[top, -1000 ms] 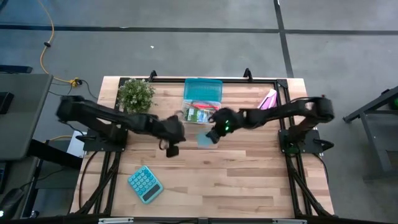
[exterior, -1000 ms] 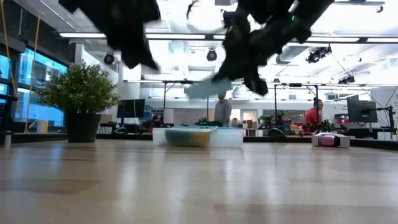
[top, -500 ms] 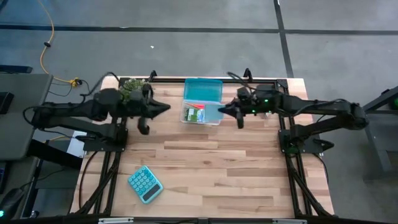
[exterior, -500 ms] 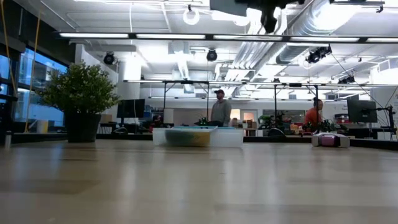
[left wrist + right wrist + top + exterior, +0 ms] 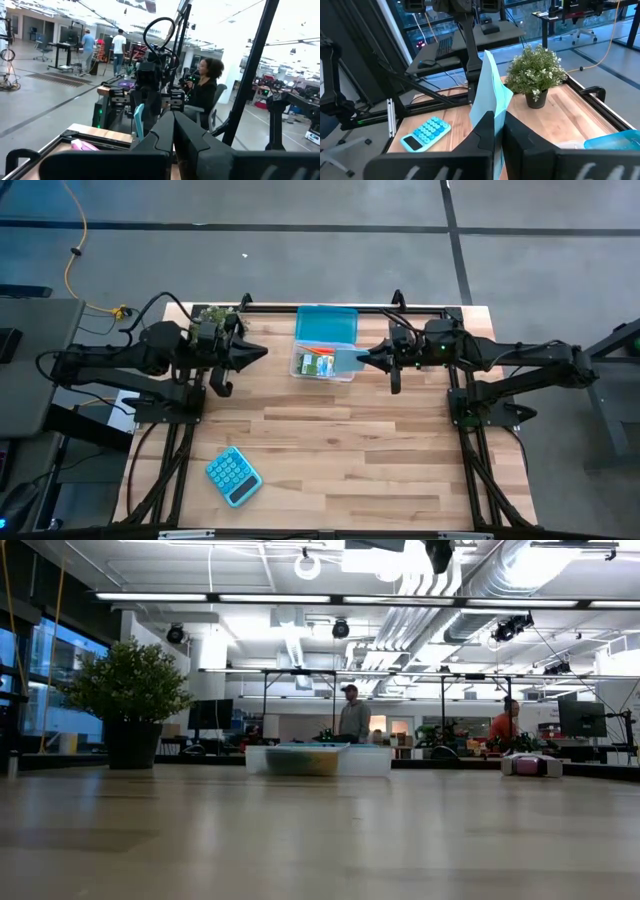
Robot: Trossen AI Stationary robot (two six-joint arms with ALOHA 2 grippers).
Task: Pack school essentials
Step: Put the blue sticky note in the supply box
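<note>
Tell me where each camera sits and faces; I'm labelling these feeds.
High: overhead, straight down on the table; both arms, left hand, right hand.
Low: tabletop level, facing the clear box and room; arm parts at top.
Left wrist: on left arm, facing the right arm; own shut fingers.
Right wrist: on right arm, facing the plant; own fingers pinch the light-blue note pad.
Shared: right wrist and low both show the plant.
</note>
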